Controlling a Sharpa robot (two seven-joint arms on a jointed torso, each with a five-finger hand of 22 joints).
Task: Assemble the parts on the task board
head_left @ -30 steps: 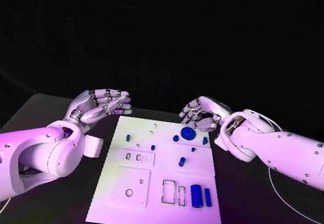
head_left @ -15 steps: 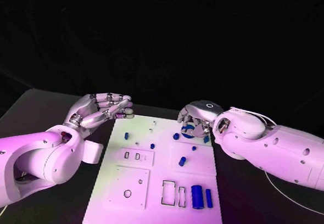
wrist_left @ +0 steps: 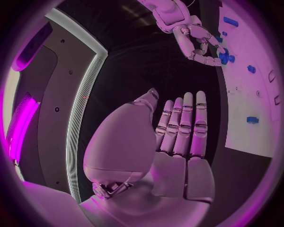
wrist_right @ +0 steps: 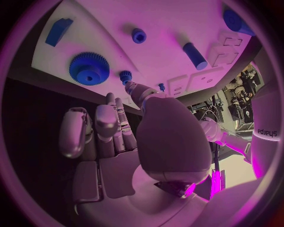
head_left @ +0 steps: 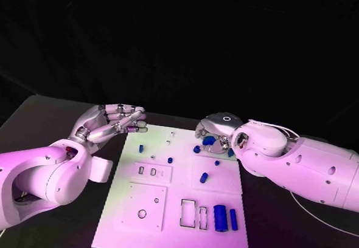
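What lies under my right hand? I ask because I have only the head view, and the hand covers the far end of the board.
Observer: The right wrist view shows a large blue gear lying flat on the task board, just ahead of the right hand.
Operator: Anything beside it?
Observer: A small blue gear sits next to it, close to one fingertip. I cannot tell whether they touch.
Operator: Is the left hand holding a part?
Observer: No. The left wrist view shows the left hand with a bare palm, its fingers straight and side by side.
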